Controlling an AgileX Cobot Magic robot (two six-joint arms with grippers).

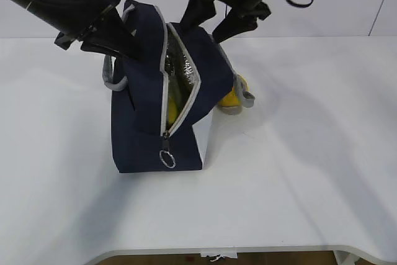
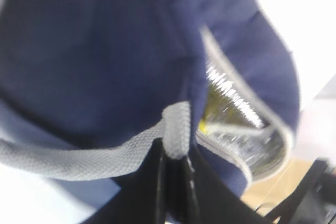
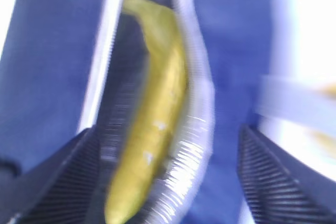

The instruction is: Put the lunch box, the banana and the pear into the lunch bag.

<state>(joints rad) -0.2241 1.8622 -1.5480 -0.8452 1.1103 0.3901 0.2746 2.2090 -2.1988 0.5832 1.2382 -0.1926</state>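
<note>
The navy lunch bag stands on the table with its top zipper open, showing silver lining. My left gripper is shut on the bag's grey handle at the bag's left top. My right gripper is open and empty just above the opening; its fingers straddle the opening's right rim. The yellow banana lies lengthwise inside the bag, and a yellow-green strip of it shows in the exterior view. The pear sits on the table behind the bag's right side. I cannot make out the lunch box.
The white table extends right and in front of the bag, with its front edge near the bottom of the exterior view. The zipper's ring pull hangs at the bag's front. The second grey handle droops over the pear.
</note>
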